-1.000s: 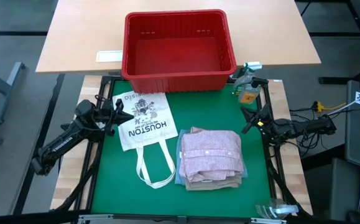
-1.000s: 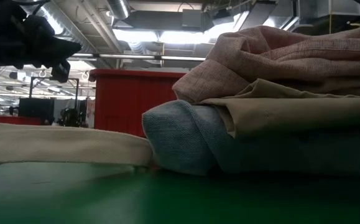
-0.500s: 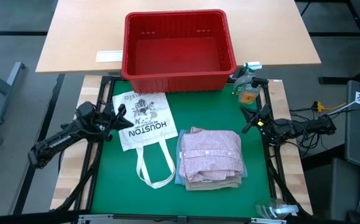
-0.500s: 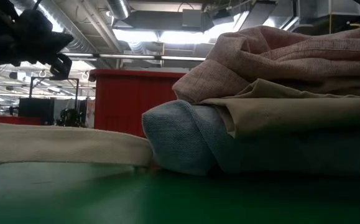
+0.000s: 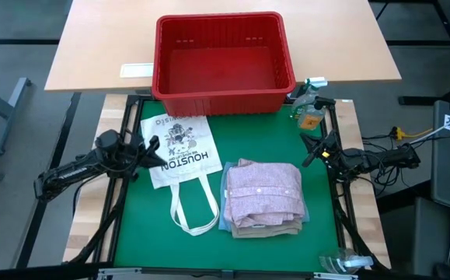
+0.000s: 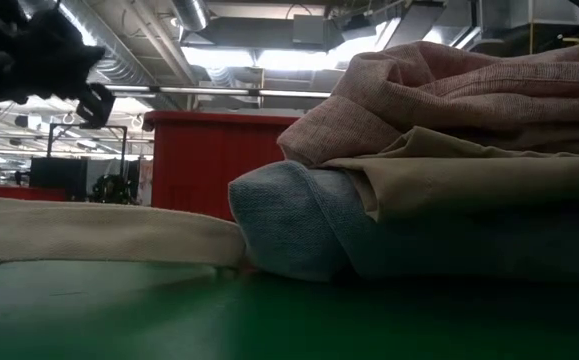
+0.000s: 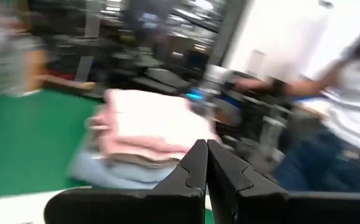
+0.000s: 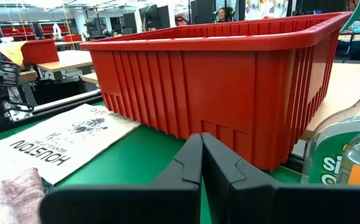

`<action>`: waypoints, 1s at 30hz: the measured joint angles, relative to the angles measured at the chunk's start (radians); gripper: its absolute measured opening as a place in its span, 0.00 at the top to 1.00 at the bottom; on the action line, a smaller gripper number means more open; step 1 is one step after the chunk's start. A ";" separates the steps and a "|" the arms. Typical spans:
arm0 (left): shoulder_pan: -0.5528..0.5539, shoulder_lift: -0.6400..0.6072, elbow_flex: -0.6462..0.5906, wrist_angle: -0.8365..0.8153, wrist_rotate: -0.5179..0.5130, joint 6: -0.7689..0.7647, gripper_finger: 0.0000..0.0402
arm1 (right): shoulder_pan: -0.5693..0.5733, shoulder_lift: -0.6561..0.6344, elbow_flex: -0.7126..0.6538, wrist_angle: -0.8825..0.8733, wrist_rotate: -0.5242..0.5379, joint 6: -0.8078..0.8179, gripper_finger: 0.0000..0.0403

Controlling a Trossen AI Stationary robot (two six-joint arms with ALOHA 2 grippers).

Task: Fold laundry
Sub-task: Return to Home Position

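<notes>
On mat centre: folded stack, shirt on top. Soft, floppy, probably light; grip low from both sides. Left gripper, right gripper pinched shut, empty.

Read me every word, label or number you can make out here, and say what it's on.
"HOUSTON": dark capitals on the flat cream canvas tote bag.
Smaller print elsewhere on the tote bag: too small to read.
Green label on the clear plastic bottle: letters cut off, unreadable.
White rectangular label on the light wooden table: too small to read.
</notes>
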 joint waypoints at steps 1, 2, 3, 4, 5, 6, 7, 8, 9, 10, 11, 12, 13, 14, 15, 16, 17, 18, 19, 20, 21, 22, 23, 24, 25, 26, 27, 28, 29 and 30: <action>0.000 0.000 0.000 -0.012 -0.051 -0.014 1.00 | 0.000 0.000 0.000 0.000 0.000 0.000 0.99; 0.000 0.000 0.000 -0.026 -0.101 -0.028 1.00 | 0.000 0.000 0.000 0.000 0.000 0.000 0.99; 0.001 0.000 0.000 -0.042 -0.149 -0.042 1.00 | 0.000 0.000 0.000 0.000 0.000 0.000 0.99; 0.001 0.002 0.000 -0.052 -0.192 -0.047 1.00 | 0.000 0.000 0.000 0.000 0.000 0.000 0.99; 0.001 0.003 0.000 -0.051 -0.229 -0.047 1.00 | 0.000 0.000 0.000 0.000 0.000 0.000 0.99; 0.001 0.005 0.000 -0.051 -0.257 -0.045 1.00 | 0.000 0.000 0.000 0.000 0.000 0.000 0.99; 0.001 0.008 0.000 -0.052 -0.280 -0.044 1.00 | 0.000 0.000 0.000 0.000 0.000 0.000 0.99; 0.001 0.008 0.000 -0.053 -0.297 -0.044 1.00 | 0.000 0.000 0.000 0.000 0.000 0.000 0.99; 0.001 0.008 0.000 -0.053 -0.309 -0.043 1.00 | 0.000 0.000 0.000 0.000 0.000 0.000 0.99; 0.001 0.008 0.000 -0.053 -0.315 -0.043 1.00 | 0.000 0.000 0.000 0.000 0.000 0.000 0.99; 0.001 0.008 0.000 -0.053 -0.317 -0.042 1.00 | 0.000 -0.001 0.000 0.000 0.000 0.000 0.99; 0.001 0.008 0.000 -0.053 -0.318 -0.042 1.00 | 0.000 -0.001 0.000 0.000 0.000 0.000 0.99; 0.001 0.008 0.000 -0.054 -0.318 -0.042 1.00 | 0.000 -0.001 0.000 0.000 0.000 0.000 0.99; 0.001 0.008 0.000 -0.053 -0.318 -0.041 1.00 | 0.000 -0.001 0.000 0.000 0.000 0.000 0.99; 0.001 0.008 0.000 -0.054 -0.318 -0.041 1.00 | 0.000 -0.001 0.000 0.000 0.000 0.000 0.99; 0.001 0.008 0.000 -0.054 -0.318 -0.041 1.00 | 0.000 -0.001 0.000 0.000 0.000 0.000 0.99; 0.001 0.008 0.000 -0.054 -0.318 -0.041 1.00 | 0.000 -0.001 0.000 0.000 0.000 0.000 0.99; 0.001 0.007 0.000 -0.054 -0.318 -0.041 1.00 | 0.000 0.000 0.000 0.000 0.000 0.000 0.99; 0.001 -0.002 0.000 -0.055 -0.319 -0.041 1.00 | 0.000 0.000 0.000 0.000 0.000 0.000 0.99; 0.001 -0.008 0.000 -0.054 -0.319 -0.041 1.00 | 0.000 0.000 0.000 0.000 0.000 0.000 0.99; 0.001 -0.007 0.000 -0.052 -0.319 -0.041 1.00 | 0.000 0.000 0.000 0.000 0.000 0.000 0.99; 0.000 -0.006 0.000 -0.056 -0.320 -0.041 1.00 | 0.000 0.000 0.000 0.000 0.000 0.000 0.99; 0.001 -0.006 0.000 -0.056 -0.320 -0.041 1.00 | 0.000 0.000 0.000 0.000 0.000 0.000 0.99; 0.001 -0.006 0.000 -0.055 -0.320 -0.041 1.00 | 0.000 0.000 0.000 0.000 0.000 0.000 0.99; 0.000 -0.006 0.000 -0.055 -0.321 -0.041 1.00 | 0.000 0.000 0.000 0.000 0.000 0.000 0.99; 0.000 -0.006 0.000 -0.055 -0.320 -0.041 1.00 | 0.000 0.000 0.000 0.000 0.000 0.000 0.99; 0.000 -0.006 0.000 -0.055 -0.320 -0.041 1.00 | 0.000 0.000 0.000 0.000 0.000 0.000 0.99; 0.000 -0.006 0.000 -0.055 -0.320 -0.041 1.00 | 0.000 0.000 0.000 0.000 0.000 0.000 0.99; 0.001 -0.006 0.000 -0.055 -0.320 -0.041 1.00 | 0.000 0.000 0.000 0.000 0.000 0.000 0.99; 0.001 -0.006 0.000 -0.055 -0.322 -0.041 1.00 | 0.000 0.000 0.000 0.000 0.000 0.000 0.99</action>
